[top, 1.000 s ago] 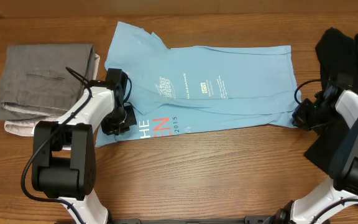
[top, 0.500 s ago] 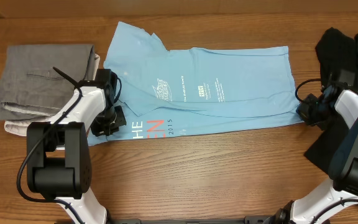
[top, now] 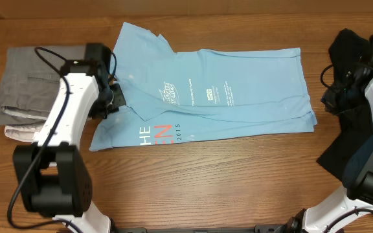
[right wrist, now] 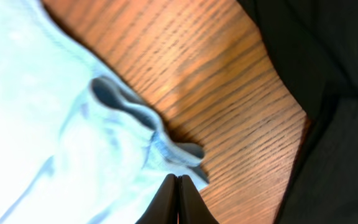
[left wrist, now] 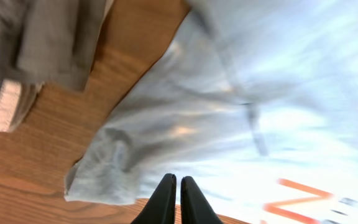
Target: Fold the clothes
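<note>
The light blue T-shirt [top: 212,97] lies folded lengthwise across the table, with small white logos on top and red and white lettering near its front left. My left gripper [top: 112,97] is shut and empty, raised above the shirt's left end; the left wrist view shows the shirt's sleeve corner [left wrist: 104,168] below the closed fingers [left wrist: 174,182]. My right gripper [top: 334,97] is shut and empty, lifted off to the right of the shirt's right end; the right wrist view shows the shirt's bunched hem corner [right wrist: 160,146] under the closed fingers [right wrist: 179,180].
A folded grey garment [top: 41,81] on a white one lies at the left, also in the left wrist view [left wrist: 36,43]. Black clothes [top: 368,58] lie at the right edge, seen in the right wrist view [right wrist: 328,93]. Bare wooden table [top: 206,181] runs along the front.
Both grippers lifted away from the shirt: the left moved up and back toward the grey garment, the right moved right and back. The shirt's front edge now lies flat.
</note>
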`<action>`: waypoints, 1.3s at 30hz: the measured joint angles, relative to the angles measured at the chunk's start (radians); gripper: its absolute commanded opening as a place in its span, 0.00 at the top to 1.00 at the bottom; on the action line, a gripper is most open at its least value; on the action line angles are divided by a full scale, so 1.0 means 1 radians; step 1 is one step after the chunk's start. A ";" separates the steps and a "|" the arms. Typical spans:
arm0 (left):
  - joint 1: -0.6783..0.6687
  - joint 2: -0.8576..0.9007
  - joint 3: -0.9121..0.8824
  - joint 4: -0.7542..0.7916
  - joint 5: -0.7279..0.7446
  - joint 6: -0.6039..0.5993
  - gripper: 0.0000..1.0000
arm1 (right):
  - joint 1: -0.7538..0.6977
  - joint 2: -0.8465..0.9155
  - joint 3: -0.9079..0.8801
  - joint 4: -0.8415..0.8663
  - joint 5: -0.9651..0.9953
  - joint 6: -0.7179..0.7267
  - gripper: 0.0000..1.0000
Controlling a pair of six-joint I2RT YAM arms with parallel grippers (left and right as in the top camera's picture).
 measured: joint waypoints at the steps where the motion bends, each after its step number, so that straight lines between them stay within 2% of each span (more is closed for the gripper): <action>1: 0.000 -0.019 0.010 0.000 0.016 0.000 0.92 | 0.003 -0.003 0.003 -0.008 -0.005 -0.004 0.96; 5: 0.000 -0.069 0.017 -0.020 0.068 0.000 0.96 | 0.006 -0.006 -0.047 0.063 -0.026 -0.016 0.96; 19: 0.000 -0.069 -0.027 -0.015 0.095 0.001 0.96 | 0.011 -0.027 -0.360 0.362 -0.082 -0.011 0.96; 28: 0.000 -0.069 -0.032 -0.015 0.098 0.027 0.96 | -0.016 -0.039 -0.362 0.280 -0.040 0.047 0.96; 31: 0.000 -0.069 -0.032 -0.014 0.098 0.030 0.96 | -0.016 -0.032 -0.328 0.220 -0.043 0.043 0.91; 35: 0.000 -0.069 -0.032 -0.014 0.098 0.046 0.94 | -0.008 -0.018 -0.173 0.099 -0.095 0.002 0.88; 39: 0.000 -0.069 -0.033 0.003 0.097 0.049 0.90 | 0.045 -0.016 0.072 -0.084 -0.173 -0.108 0.86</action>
